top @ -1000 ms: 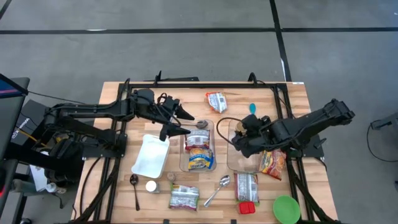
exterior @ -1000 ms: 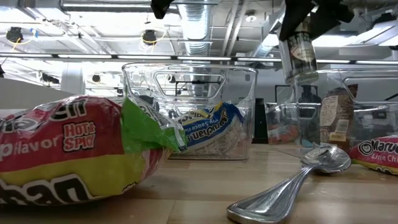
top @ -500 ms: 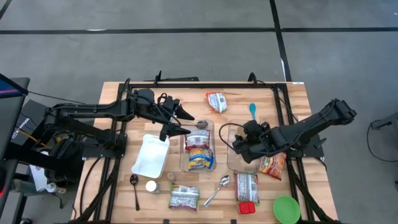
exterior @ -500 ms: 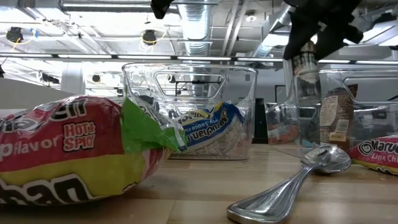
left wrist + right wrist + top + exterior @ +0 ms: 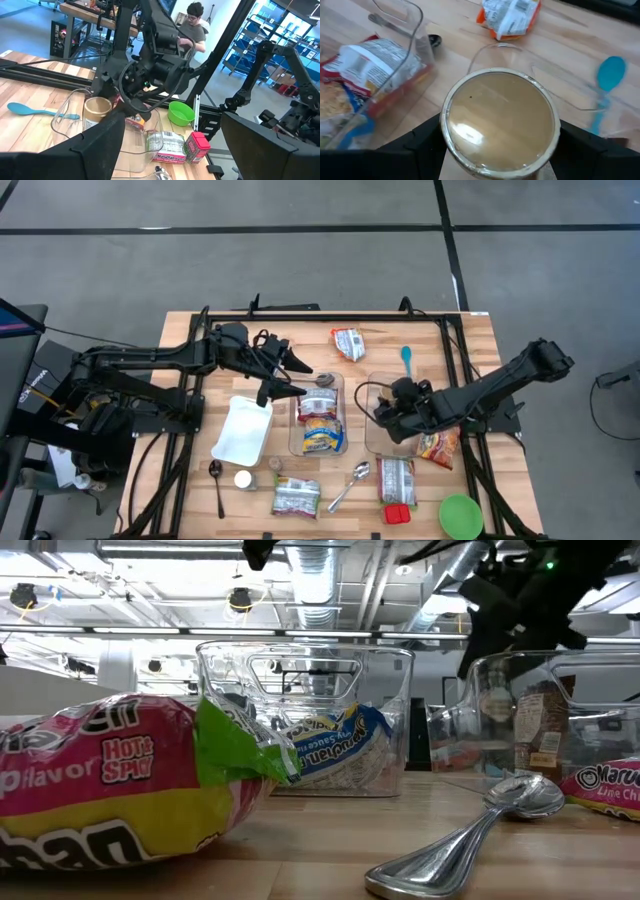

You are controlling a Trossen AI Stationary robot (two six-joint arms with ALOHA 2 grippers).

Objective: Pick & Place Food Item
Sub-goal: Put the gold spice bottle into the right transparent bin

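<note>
Item: glass jar with round tan lid (image 5: 501,122), clamped upright in the right tool (image 5: 392,406), centre-right of the high view, inside the empty clear plastic bin (image 5: 372,442), probably for release. Left tool (image 5: 288,376), fingers apart and empty, waits above the clear packet-filled bin (image 5: 341,442).

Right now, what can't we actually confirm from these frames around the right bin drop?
- Jar base: right wrist view shows only its lid from above, so contact with the right clear bin floor is unknown.
- High view: right gripper covers the jar.
- Low view: bin walls and glare blur the jar; label unreadable.
- Left gripper: whatever lies under it is hidden in the high view.
</note>
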